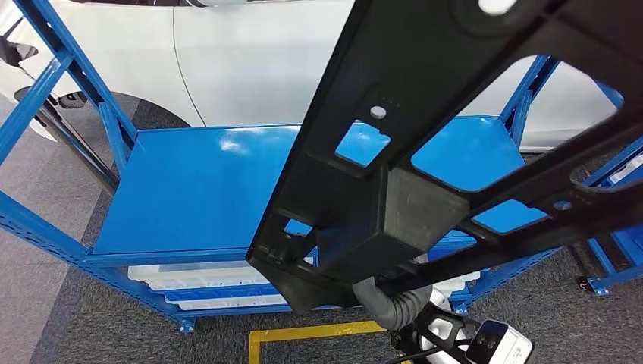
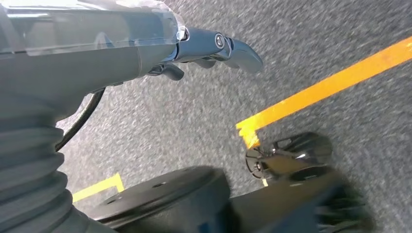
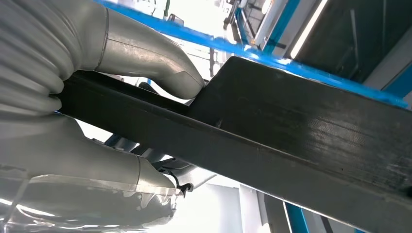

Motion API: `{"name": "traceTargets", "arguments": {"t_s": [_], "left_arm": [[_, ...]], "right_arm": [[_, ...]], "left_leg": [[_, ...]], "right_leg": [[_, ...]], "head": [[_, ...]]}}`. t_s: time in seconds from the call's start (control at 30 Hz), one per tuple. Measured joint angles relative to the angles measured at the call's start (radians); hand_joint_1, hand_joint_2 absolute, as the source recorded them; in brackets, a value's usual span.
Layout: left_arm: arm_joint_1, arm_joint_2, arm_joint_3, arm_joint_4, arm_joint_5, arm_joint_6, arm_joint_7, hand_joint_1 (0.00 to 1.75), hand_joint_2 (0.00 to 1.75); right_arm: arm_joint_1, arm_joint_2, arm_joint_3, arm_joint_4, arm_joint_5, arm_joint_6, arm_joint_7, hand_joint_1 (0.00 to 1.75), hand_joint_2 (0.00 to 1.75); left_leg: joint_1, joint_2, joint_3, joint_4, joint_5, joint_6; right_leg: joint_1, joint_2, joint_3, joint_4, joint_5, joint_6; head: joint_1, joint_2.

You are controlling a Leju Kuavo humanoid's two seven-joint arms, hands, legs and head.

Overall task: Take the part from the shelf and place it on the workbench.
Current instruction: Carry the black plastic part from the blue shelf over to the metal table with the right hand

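Note:
The part [image 1: 425, 144] is a long black plastic frame with cut-outs and a boxy block in its middle. It hangs in the air close in front of me, slanting across the blue shelf [image 1: 197, 182]. My right hand [image 1: 396, 307] holds it from below and is largely hidden behind it. In the right wrist view the grey thumb [image 3: 145, 53] and the fingers [image 3: 121, 167] clamp the part's flat edge [image 3: 291, 131]. My left hand [image 2: 194, 46] hangs over the grey floor with its dark fingers stretched out and nothing in them.
The shelf's top board is bare; white trays [image 1: 197, 277] lie on its lower level. A white car [image 1: 250, 53] stands behind it. A second blue rack [image 1: 618, 250] is at the right. Yellow tape [image 1: 311, 334] marks the grey carpet.

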Motion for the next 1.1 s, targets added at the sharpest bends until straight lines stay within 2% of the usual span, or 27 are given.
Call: {"name": "traceTargets", "arguments": {"t_s": [0.03, 0.1, 0.17, 0.2, 0.27, 0.3, 0.33, 0.37, 0.4, 0.47, 0.5, 0.53, 0.57, 0.63, 0.67, 0.73, 0.8, 0.83, 0.87, 0.9, 0.97, 1.0, 1.03, 1.1], "left_arm": [[-0.001, 0.0, 0.001, 0.0, 0.004, 0.006, 0.0, 0.0, 1.75], [0.001, -0.001, 0.006, 0.0, 0.014, 0.015, -0.002, 0.0, 1.75], [0.002, -0.004, 0.011, 0.0, 0.02, 0.023, -0.002, 0.0, 1.75], [0.003, -0.005, 0.012, 0.0, 0.022, 0.028, -0.001, 0.0, 1.75], [0.005, -0.006, 0.016, 0.0, 0.026, 0.037, 0.002, 0.0, 1.75], [0.007, -0.006, 0.018, 0.0, 0.027, 0.041, 0.003, 0.0, 1.75], [0.009, -0.006, 0.02, 0.0, 0.028, 0.045, 0.004, 0.0, 1.75], [0.011, -0.006, 0.021, 0.0, 0.029, 0.047, 0.005, 0.0, 1.75], [0.012, -0.006, 0.023, 0.0, 0.03, 0.047, 0.005, 0.0, 1.75], [0.012, -0.006, 0.025, 0.0, 0.029, 0.045, 0.003, 0.0, 1.75], [0.012, -0.006, 0.026, 0.0, 0.028, 0.043, 0.001, 0.0, 1.75], [0.013, -0.006, 0.027, 0.0, 0.028, 0.042, 0.0, 0.0, 1.75], [0.013, -0.006, 0.027, 0.0, 0.027, 0.042, 0.0, 0.0, 1.75], [0.012, -0.006, 0.028, 0.0, 0.027, 0.041, -0.001, 0.0, 1.75], [0.012, -0.006, 0.029, 0.0, 0.027, 0.041, -0.001, 0.0, 1.75], [0.012, -0.006, 0.031, 0.0, 0.027, 0.041, -0.002, 0.0, 1.75], [0.009, -0.006, 0.033, 0.0, 0.026, 0.039, -0.004, 0.0, 1.75], [0.008, -0.006, 0.034, 0.0, 0.024, 0.037, -0.004, 0.0, 1.75], [0.007, -0.006, 0.034, 0.0, 0.021, 0.033, -0.003, 0.0, 1.75], [0.006, -0.006, 0.034, 0.0, 0.018, 0.029, -0.002, 0.0, 1.75], [0.008, -0.006, 0.034, 0.0, 0.015, 0.02, 0.0, 0.0, 1.75], [0.009, -0.005, 0.034, 0.0, 0.014, 0.015, 0.001, 0.0, 1.75], [0.009, -0.005, 0.034, 0.0, 0.015, 0.01, 0.001, 0.0, 1.75], [0.011, -0.005, 0.034, 0.0, 0.017, 0.001, 0.006, 0.0, 1.75]], "right_arm": [[0.003, 0.001, 0.003, -0.001, -0.002, 0.006, 0.0, 1.75, 1.75], [0.004, 0.001, 0.005, -0.001, -0.007, 0.014, 0.001, 1.75, 1.75], [0.005, 0.001, 0.006, -0.001, -0.014, 0.018, 0.002, 1.75, 1.75], [0.005, 0.001, 0.006, -0.001, -0.017, 0.019, 0.003, 1.75, 1.75], [0.007, 0.001, 0.006, 0.0, -0.02, 0.018, 0.01, 1.75, 1.75], [0.01, 0.001, 0.006, 0.0, -0.02, 0.017, 0.017, 1.75, 1.75], [0.013, 0.001, 0.006, 0.001, -0.021, 0.015, 0.026, 1.75, 1.75], [0.017, 0.002, 0.006, 0.001, -0.02, 0.013, 0.036, 1.75, 1.75], [0.02, 0.003, 0.006, -0.001, -0.019, 0.009, 0.047, 1.75, 1.75], [0.026, 0.007, 0.006, -0.008, -0.015, 0.002, 0.063, 1.75, 1.75], [0.029, 0.01, 0.006, -0.014, -0.013, 0.0, 0.067, 1.75, 1.75], [0.031, 0.011, 0.006, -0.018, -0.012, -0.001, 0.07, 1.75, 1.75], [0.034, 0.013, 0.006, -0.022, -0.012, -0.001, 0.071, 1.75, 1.75], [0.039, 0.016, 0.006, -0.028, -0.011, -0.001, 0.074, 1.75, 1.75], [0.041, 0.018, 0.006, -0.031, -0.01, -0.002, 0.075, 1.75, 1.75], [0.042, 0.023, 0.006, -0.034, -0.01, -0.001, 0.075, 1.75, 1.75], [0.047, 0.026, 0.006, -0.036, -0.007, -0.001, 0.078, 1.75, 1.75], [0.052, 0.027, 0.006, -0.036, -0.003, -0.001, 0.081, 1.75, 1.75], [0.058, 0.028, 0.006, -0.039, 0.003, -0.001, 0.085, 1.75, 1.75], [0.064, 0.03, 0.006, -0.042, 0.01, -0.002, 0.09, 1.75, 1.75], [0.076, 0.033, 0.006, -0.052, 0.022, -0.002, 0.096, 1.75, 1.75], [0.081, 0.034, 0.006, -0.057, 0.026, -0.002, 0.098, 1.75, 1.75], [0.085, 0.035, 0.006, -0.06, 0.028, -0.002, 0.1, 1.75, 1.75], [0.094, 0.035, 0.006, -0.065, 0.032, 0.0, 0.103, 1.75, 1.75]], "left_leg": [[-0.002, 0.0, 0.009, -0.019, 0.001, 0.007], [-0.004, -0.001, 0.01, -0.021, 0.004, 0.02], [-0.002, 0.0, 0.012, -0.026, 0.011, 0.033], [-0.001, 0.0, 0.012, -0.029, 0.014, 0.038], [-0.001, 0.001, 0.009, -0.029, 0.017, 0.042], [-0.002, 0.001, 0.008, -0.029, 0.017, 0.043], [-0.002, 0.001, 0.008, -0.028, 0.017, 0.043], [-0.003, 0.0, 0.008, -0.028, 0.017, 0.043], [-0.003, 0.0, 0.01, -0.027, 0.016, 0.042], [-0.004, -0.002, 0.012, -0.026, 0.014, 0.038], [-0.006, -0.003, 0.012, -0.025, 0.013, 0.034], [-0.006, -0.003, 0.012, -0.024, 0.013, 0.029], [-0.007, -0.002, 0.011, -0.024, 0.013, 0.023], [-0.006, -0.002, 0.01, -0.022, 0.01, 0.012], [-0.006, -0.001, 0.005, -0.009, -0.002, 0.007], [-0.005, -0.001, -0.032, 0.078, -0.056, 0.0], [-0.004, 0.0, -0.09, 0.214, -0.12, -0.006], [-0.003, 0.0, -0.106, 0.257, -0.131, -0.008], [-0.002, 0.0, -0.106, 0.262, -0.123, -0.009], [-0.001, 0.0, -0.085, 0.225, -0.095, -0.009], [0.001, 0.0, -0.016, 0.087, -0.028, -0.004], [0.0, 0.0, 0.011, 0.028, -0.009, -0.001], [-0.002, -0.001, 0.024, -0.005, 0.0, 0.003], [-0.005, -0.003, 0.023, -0.019, 0.001, 0.01]], "right_leg": [[0.001, 0.002, 0.0, 0.002, 0.0, 0.005], [0.001, 0.003, 0.0, 0.001, 0.001, 0.016], [-0.002, 0.003, -0.008, 0.024, -0.018, 0.027], [-0.003, 0.003, -0.025, 0.064, -0.046, 0.032], [-0.006, 0.003, -0.083, 0.199, -0.119, 0.039], [-0.007, 0.003, -0.111, 0.263, -0.145, 0.041], [-0.007, 0.003, -0.125, 0.298, -0.152, 0.041], [-0.008, 0.003, -0.118, 0.289, -0.138, 0.04], [-0.008, 0.003, -0.09, 0.238, -0.107, 0.037], [-0.006, 0.003, -0.011, 0.086, -0.044, 0.028], [-0.003, 0.003, 0.014, 0.034, -0.029, 0.023], [0.0, 0.004, 0.026, 0.009, -0.024, 0.02], [0.002, 0.005, 0.026, 0.005, -0.027, 0.017], [-0.002, 0.006, 0.025, -0.001, -0.022, 0.007], [-0.004, 0.005, 0.026, -0.005, -0.02, 0.0], [-0.008, 0.002, 0.029, -0.011, -0.017, -0.008], [-0.007, -0.001, 0.028, -0.01, -0.017, -0.011], [-0.006, -0.002, 0.028, -0.009, -0.017, -0.012], [-0.006, -0.002, 0.029, -0.008, -0.018, -0.012], [-0.006, -0.001, 0.029, -0.006, -0.019, -0.011], [-0.006, 0.002, 0.031, -0.002, -0.022, -0.008], [-0.004, 0.004, 0.029, 0.001, -0.022, -0.003], [-0.002, 0.004, 0.025, 0.003, -0.02, 0.002], [0.0, 0.004, 0.017, 0.006, -0.014, 0.013]], "head": [[0.0, 0.0], [0.0, 0.0], [0.0, 0.0], [0.0, 0.0], [0.0, 0.0], [0.0, 0.0], [0.0, 0.0], [0.0, 0.0], [0.0, 0.0], [0.0, 0.0], [0.0, 0.0], [0.0, 0.0], [0.0, 0.0], [0.0, 0.0], [0.0, 0.0], [0.0, 0.0], [0.0, 0.0], [0.0, 0.0], [0.0, 0.0], [0.0, 0.0], [0.0, 0.0], [0.0, 0.0], [0.0, 0.0], [0.0, 0.0]]}}
